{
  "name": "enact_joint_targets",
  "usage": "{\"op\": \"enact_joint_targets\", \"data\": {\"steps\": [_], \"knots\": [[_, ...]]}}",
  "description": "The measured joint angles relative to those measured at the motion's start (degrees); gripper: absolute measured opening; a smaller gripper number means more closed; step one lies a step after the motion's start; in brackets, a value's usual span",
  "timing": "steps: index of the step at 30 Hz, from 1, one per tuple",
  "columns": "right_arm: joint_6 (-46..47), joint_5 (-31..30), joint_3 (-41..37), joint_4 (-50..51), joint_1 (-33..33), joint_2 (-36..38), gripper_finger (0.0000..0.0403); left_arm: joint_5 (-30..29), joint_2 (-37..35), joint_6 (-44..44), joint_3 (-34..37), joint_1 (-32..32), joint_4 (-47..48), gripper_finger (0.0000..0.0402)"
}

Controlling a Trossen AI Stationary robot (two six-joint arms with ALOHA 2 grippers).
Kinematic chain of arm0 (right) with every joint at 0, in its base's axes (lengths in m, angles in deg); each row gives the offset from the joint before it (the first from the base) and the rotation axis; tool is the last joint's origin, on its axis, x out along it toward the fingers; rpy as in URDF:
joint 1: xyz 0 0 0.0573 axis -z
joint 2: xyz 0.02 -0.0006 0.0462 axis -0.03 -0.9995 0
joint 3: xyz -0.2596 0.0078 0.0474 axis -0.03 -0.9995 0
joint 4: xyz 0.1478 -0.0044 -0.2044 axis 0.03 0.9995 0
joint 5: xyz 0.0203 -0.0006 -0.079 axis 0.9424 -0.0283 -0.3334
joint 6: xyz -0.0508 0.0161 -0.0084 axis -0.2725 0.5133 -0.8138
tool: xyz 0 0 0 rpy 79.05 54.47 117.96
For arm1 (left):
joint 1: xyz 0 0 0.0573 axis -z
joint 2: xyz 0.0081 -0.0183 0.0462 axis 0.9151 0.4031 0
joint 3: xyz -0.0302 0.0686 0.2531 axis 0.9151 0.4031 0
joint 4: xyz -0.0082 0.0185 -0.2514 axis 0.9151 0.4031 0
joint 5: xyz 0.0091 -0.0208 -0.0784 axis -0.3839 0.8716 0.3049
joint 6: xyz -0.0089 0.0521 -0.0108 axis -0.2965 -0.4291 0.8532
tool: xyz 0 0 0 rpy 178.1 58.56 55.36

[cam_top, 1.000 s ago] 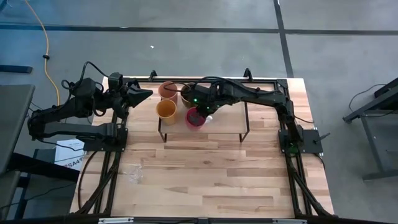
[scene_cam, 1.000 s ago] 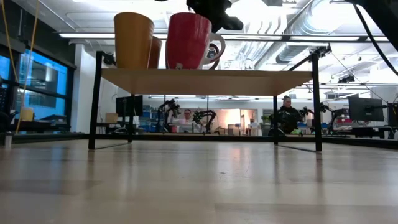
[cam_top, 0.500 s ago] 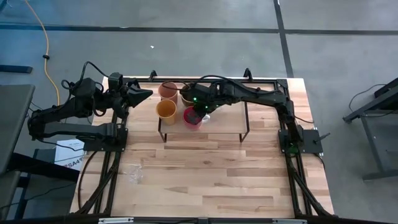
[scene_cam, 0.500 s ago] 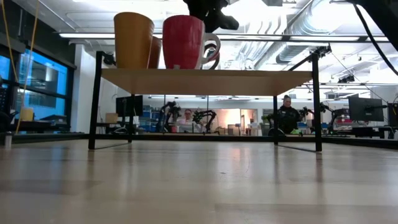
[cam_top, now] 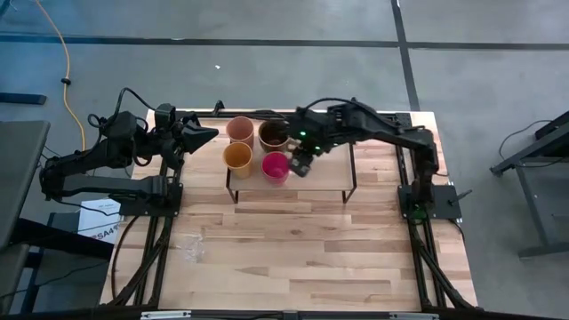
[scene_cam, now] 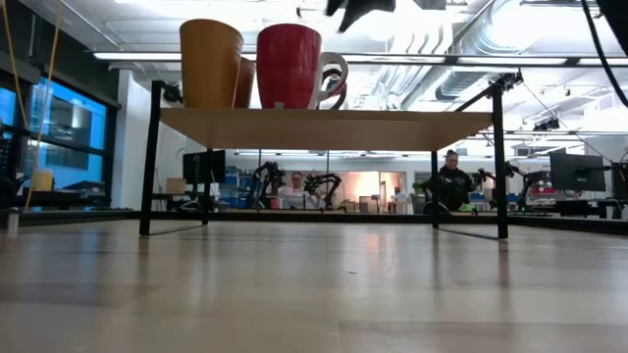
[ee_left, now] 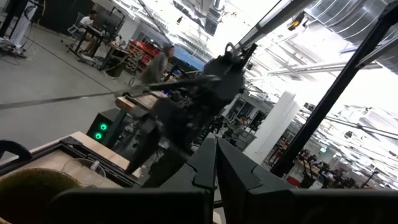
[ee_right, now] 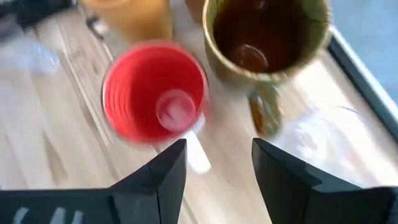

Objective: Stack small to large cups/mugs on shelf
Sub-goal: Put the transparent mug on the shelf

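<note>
We are looking down on the worktop (cam_top: 293, 258), going left to right. The left gripper (cam_top: 206, 134) is hanging at the far left corner, just outside the shelf (cam_top: 320, 182), its jaws pressed together on nothing. On the left end of the shelf four cups are standing upright in a tight square: the peach tumbler (cam_top: 240, 129) at the back with the yellow-orange cup (cam_top: 236, 156) in front of it, then the brown handled mug (cam_top: 273, 135) at the back with the red-pink cup (cam_top: 276, 165) in front of it. The right gripper (cam_top: 301, 164) is hovering just beside the red-pink cup on its right, jaws apart and empty. From table height we are seeing the yellow-orange cup (scene_cam: 210, 64) and the red-pink cup (scene_cam: 288, 66) resting on the shelf top (scene_cam: 392, 127).
</note>
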Motion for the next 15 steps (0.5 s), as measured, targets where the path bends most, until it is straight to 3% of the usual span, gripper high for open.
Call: {"op": "enact_joint_targets", "data": {"steps": [4, 7, 11, 15], "knots": [[-4.0, -4.6, -0.9, 6.3, -1.5, 3.7, 0.0174, 0.9, 0.0, 0.0, 0.0, 0.0, 0.0, 0.0003], [-3.0, -8.9, -6.1, 8.6, -2.3, 8.4, 0.0174, 1.1, 0.0, 0.0, 0.0, 0.0, 0.0, 0.0003], [1.3, -9.5, -21.7, 2.5, -2.4, 19.3, 0.0174, 1.1, 0.0, 0.0, 0.0, 0.0, 0.0, 0.0003], [5.7, -9.3, -41.8, -12.4, -2.2, 32.6, 0.0174, 0.9, 0.0, -0.1, 0.0, 0.0, 0.0, 0.0003]]}}
